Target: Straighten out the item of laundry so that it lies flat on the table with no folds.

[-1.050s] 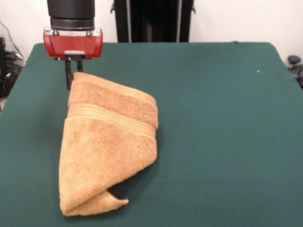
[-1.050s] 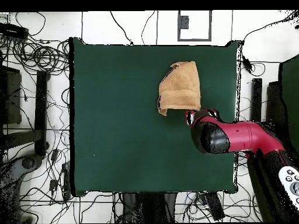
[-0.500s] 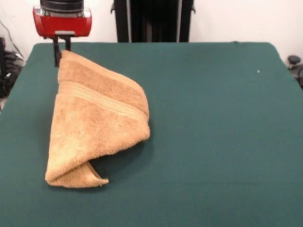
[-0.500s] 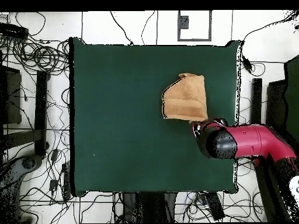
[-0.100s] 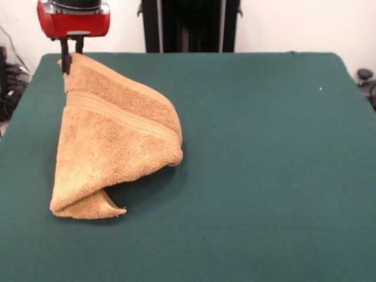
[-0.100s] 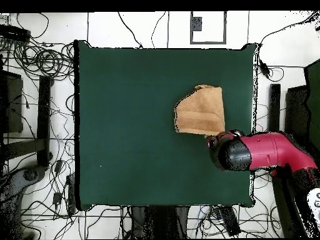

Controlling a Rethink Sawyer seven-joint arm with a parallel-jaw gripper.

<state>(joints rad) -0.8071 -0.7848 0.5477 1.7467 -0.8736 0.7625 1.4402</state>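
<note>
The item of laundry (image 5: pixel 114 141) (image 6: pixel 201 112) is a golden-tan terry towel, still folded over on itself rather than flat. In the front view its top corner is lifted at the upper left, and the cloth slopes down from there to the table (image 5: pixel 264 147) (image 6: pixel 125 125). A paler woven band runs diagonally across the upper layer. At the bottom left an edge curls under into a small flap (its underside in shadow). The table is a wide dark green felt-like surface; in the overhead view the towel sits toward its right side, near the right edge.
</note>
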